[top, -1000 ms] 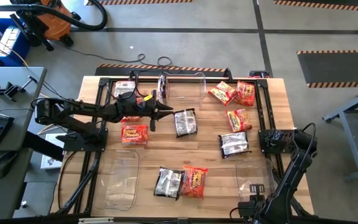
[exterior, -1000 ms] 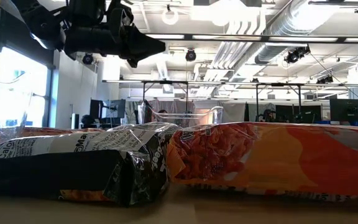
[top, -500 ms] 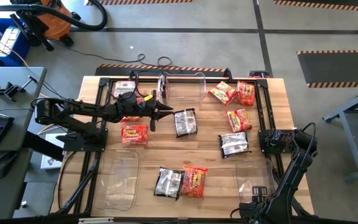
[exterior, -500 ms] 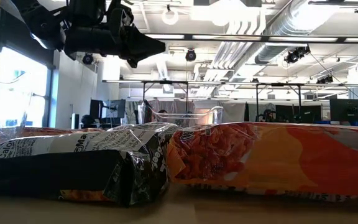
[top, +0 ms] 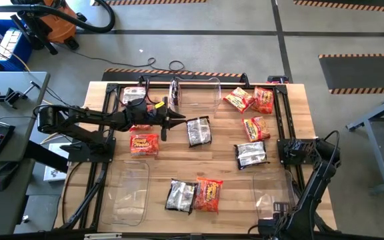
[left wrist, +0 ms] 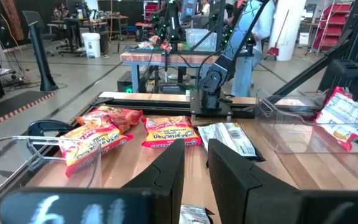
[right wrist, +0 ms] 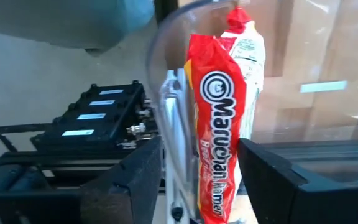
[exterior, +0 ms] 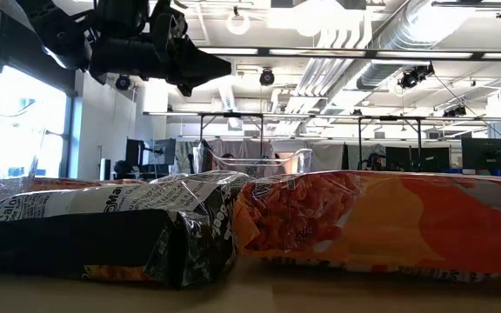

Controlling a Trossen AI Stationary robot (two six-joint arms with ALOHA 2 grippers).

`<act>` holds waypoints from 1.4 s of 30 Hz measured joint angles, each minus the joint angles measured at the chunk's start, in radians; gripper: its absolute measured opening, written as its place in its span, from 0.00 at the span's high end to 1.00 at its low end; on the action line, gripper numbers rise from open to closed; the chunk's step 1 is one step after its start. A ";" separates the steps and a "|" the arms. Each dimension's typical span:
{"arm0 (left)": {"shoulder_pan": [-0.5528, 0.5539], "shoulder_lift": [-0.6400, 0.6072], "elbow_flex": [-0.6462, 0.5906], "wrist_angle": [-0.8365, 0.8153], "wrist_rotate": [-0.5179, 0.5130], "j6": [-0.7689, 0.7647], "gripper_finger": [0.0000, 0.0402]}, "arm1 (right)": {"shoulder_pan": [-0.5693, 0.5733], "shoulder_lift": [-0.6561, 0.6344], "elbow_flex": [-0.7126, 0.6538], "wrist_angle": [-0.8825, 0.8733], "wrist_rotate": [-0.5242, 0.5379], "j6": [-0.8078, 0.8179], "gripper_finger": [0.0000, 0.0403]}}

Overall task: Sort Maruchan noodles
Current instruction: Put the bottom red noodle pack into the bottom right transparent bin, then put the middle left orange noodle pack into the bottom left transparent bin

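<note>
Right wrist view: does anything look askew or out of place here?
Yes: a red Maruchan packet stands on edge against the curved wall of the clear bin, between the open fingers of the right gripper, not lying flat. Whether it sits inside the bin cannot be told.

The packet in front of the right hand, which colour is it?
Red packet with white Maruchan lettering; the right wrist view shows it best.

Your right gripper [top: 272,225] has moved slightly toward the near table edge, fingers parted around a red Maruchan packet [right wrist: 219,118].
</note>
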 joint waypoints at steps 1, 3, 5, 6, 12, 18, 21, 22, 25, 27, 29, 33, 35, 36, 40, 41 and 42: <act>0.000 0.000 0.000 0.000 0.000 0.000 0.85 | 0.000 0.000 0.000 0.009 -0.008 -0.001 0.56; 0.000 0.000 0.000 -0.001 0.000 0.000 0.85 | 0.000 0.000 0.000 0.024 -0.018 -0.001 0.61; 0.000 0.000 0.000 -0.006 0.000 0.000 0.85 | 0.000 0.000 0.000 0.036 -0.026 0.000 0.66; 0.000 0.000 0.000 -0.007 0.000 0.000 0.85 | 0.000 0.000 0.000 0.040 -0.030 0.001 0.68; 0.000 0.000 0.000 -0.011 0.000 0.000 0.85 | -0.009 0.000 0.000 0.032 -0.062 0.001 0.75; 0.000 0.000 0.000 -0.012 0.001 0.000 0.85 | -0.042 -0.027 0.000 -0.005 -0.091 0.023 0.77; -0.002 0.000 0.000 -0.015 0.001 0.000 0.85 | -0.065 -0.069 0.000 -0.031 -0.072 0.065 0.82; -0.004 0.000 0.000 -0.017 0.001 0.000 0.85 | -0.072 -0.084 0.000 -0.040 -0.044 0.080 0.85; -0.013 0.000 0.000 -0.019 0.001 0.000 0.85 | -0.086 -0.132 0.000 -0.043 0.139 0.092 0.95; -0.019 0.000 0.000 -0.025 0.003 0.000 0.85 | -0.089 -0.149 0.000 -0.043 0.304 0.074 0.99; -0.024 0.000 0.000 -0.034 0.004 0.006 0.85 | -0.094 -0.152 -0.001 -0.056 0.450 0.056 0.97; -0.036 0.000 0.000 -0.050 0.004 0.026 0.85 | -0.114 -0.154 -0.030 -0.005 0.633 -0.005 0.99; -0.042 0.000 0.000 -0.050 0.004 0.026 0.85 | -0.123 -0.161 -0.090 0.085 0.677 -0.029 0.99; -0.046 0.000 0.000 -0.052 0.004 0.026 0.85 | -0.127 -0.169 -0.130 0.146 0.697 -0.044 1.00; -0.058 0.000 0.000 -0.057 0.006 0.026 0.85 | -0.157 -0.209 -0.321 0.429 0.782 -0.136 1.00; -0.060 0.000 0.000 -0.057 0.006 0.026 0.85 | -0.169 -0.223 -0.377 0.507 0.798 -0.171 1.00; -0.061 0.000 0.000 -0.058 0.006 0.022 0.85 | -0.185 -0.244 -0.438 0.589 0.812 -0.214 1.00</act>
